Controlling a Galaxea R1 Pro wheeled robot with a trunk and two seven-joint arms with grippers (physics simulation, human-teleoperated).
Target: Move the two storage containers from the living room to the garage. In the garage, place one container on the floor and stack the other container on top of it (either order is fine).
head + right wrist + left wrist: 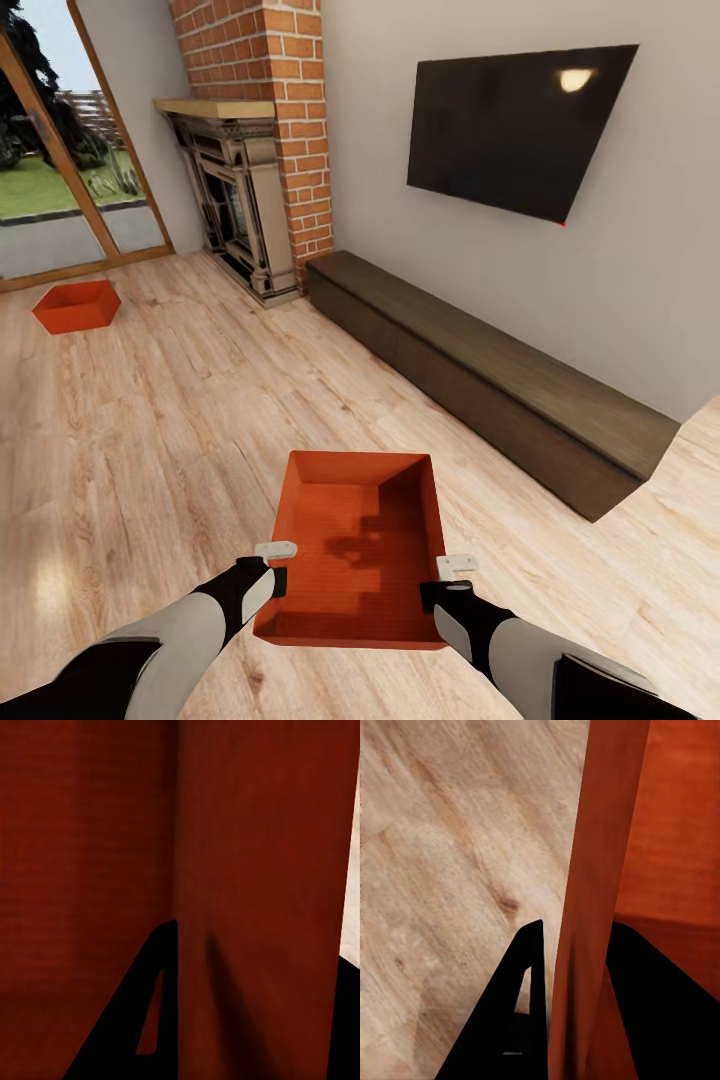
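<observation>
You have the near container [355,545] in hand, still in the living room, with the long dark bench [480,375] as your reference: the bin sits off the bench's near end, out over the wood plank floor [150,430] and directly ahead of the trunk. Whether it hangs clear of the planks or still rests on them cannot be settled from these views.

Left gripper [275,567]: its fingers straddle the bin's left wall near the close corner, one dark finger [514,1012] outside over the planks, the other inside, closed on the wall. Right gripper [448,580]: the wrist view shows a finger [142,1012] against the red wall and another at the far side of it, so it appears clamped on the right wall likewise.

Step in hand, by my judgement: carrying the first bin out toward the garage. The next move calls for keeping both arms level and evenly spaced while the base turns away from the bench, so the thin walls do not slip or twist between the fingers.

The bin is orange-red, open-topped, empty, with sloped, finely ribbed walls. The second container [77,305] lies on the planks well beyond the bench's far end, past the brick fireplace [250,190], near the glass doors [60,170].
</observation>
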